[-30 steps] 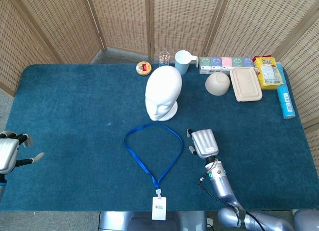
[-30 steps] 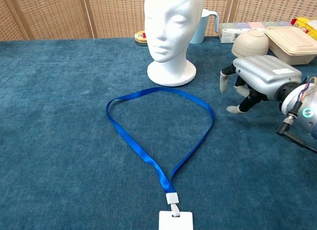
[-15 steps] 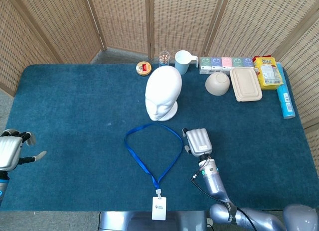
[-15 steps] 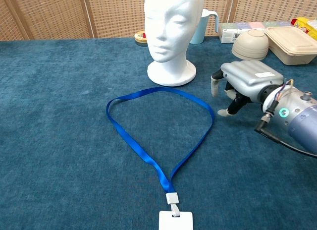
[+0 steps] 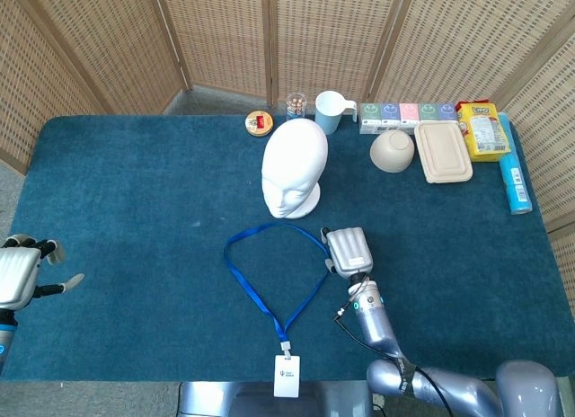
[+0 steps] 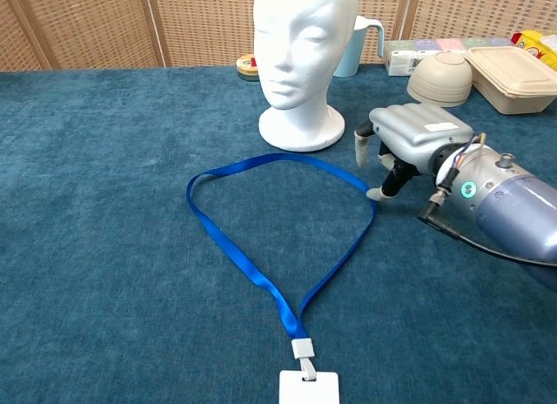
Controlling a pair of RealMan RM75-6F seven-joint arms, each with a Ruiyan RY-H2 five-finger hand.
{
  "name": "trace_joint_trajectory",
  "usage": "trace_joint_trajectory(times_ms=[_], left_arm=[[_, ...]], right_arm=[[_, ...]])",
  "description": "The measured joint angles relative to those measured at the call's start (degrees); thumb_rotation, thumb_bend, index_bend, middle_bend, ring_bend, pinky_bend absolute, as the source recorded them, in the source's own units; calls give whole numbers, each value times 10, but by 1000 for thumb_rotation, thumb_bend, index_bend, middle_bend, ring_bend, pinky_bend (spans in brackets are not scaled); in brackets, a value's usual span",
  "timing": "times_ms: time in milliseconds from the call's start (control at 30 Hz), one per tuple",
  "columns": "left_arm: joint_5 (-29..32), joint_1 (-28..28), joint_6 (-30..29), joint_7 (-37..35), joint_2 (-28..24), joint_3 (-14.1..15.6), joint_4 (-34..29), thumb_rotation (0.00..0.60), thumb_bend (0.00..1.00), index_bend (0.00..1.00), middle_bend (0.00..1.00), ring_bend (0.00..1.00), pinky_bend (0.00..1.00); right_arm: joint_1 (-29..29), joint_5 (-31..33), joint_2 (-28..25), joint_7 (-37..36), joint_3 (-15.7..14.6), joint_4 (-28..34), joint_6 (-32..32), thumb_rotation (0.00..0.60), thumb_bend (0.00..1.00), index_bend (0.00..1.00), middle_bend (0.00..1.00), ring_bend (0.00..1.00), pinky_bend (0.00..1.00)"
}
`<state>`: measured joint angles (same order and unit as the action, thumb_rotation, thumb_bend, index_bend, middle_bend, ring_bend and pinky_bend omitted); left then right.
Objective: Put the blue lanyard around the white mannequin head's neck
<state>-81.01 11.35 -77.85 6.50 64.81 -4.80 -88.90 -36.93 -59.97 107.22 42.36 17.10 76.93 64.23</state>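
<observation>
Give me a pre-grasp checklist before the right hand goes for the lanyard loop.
1. Blue lanyard lies flat in an open loop on the cloth, not twisted: ok.
2. Right hand sits at the loop's right edge with fingers apart, holding nothing: ok.
3. Fingertip contact with the strap: cannot tell; the fingertips are very near the strap.
4. White mannequin head stands upright just beyond the loop, neck free: ok.
5. Badge hangs near the table's front edge and could drag on the lift: not ok.
6. Left hand is open at the far left edge, away from the loop: ok.
</observation>
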Motion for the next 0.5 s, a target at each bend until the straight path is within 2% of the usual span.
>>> trace_joint_trajectory(times_ms=[500], left_arm=[[1,-2,-1,-7,1,4,6,397,135,558,569,490,285]], right_arm=[[-22,26,20,6,-1,-25,-3,587,251,453,921,1000,1000]])
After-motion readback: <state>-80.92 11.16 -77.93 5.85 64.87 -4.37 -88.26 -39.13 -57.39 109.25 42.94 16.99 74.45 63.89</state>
